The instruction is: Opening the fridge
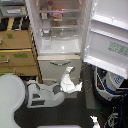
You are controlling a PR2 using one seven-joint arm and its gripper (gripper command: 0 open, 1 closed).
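Tall white fridge (60, 30) standing at top centre, one upper door (107, 35) swinging wide open toward exterior view's right, showing several white shelves inside. One lower drawer front (57, 67) showing closed. One white gripper (70, 80) hanging before that drawer; finger state impossible to tell. One tan wooden cabinet (17, 50) sitting just beside fridge, on exterior view's left.

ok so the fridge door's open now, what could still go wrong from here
1. The fridge door is swung wide to the exterior view's right, and the gripper sits low in front of the lower drawer, so the arm could bump that drawer as it moves.
2. The door hangs over cluttered gear on the floor and might catch it if pushed wider.
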